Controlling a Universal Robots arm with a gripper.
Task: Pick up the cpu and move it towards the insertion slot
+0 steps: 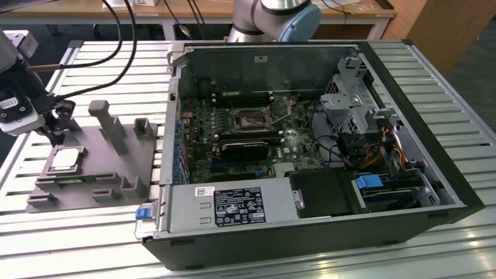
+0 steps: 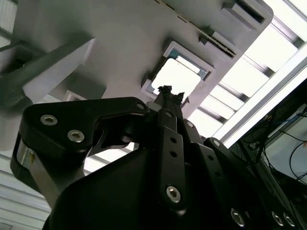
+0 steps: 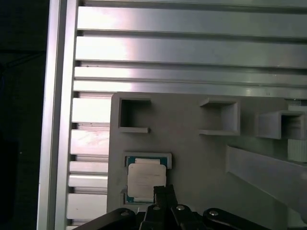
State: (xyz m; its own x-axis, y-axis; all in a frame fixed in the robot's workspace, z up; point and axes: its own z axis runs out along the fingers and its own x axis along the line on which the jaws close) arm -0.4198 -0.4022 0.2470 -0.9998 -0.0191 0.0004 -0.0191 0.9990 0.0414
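Nearest, at the tool [image 3: 163, 190]: clenched, empty, close over the cpu [image 3: 143, 178] in grey tray [image 1: 116, 160], exterior view's left, well apart from the insertion slot [image 1: 252, 121]. Approach step; pick-up calls for spread jaws.

The cpu [image 1: 65, 160] has a pale satin metal top; the tray [image 1: 143, 164] under it is matt grey plastic. The table [image 1: 78, 244] beneath the tray is ribbed aluminium with a soft sheen. Above the tray, the gripper [image 2: 168, 91] is matt black with bright screw heads.
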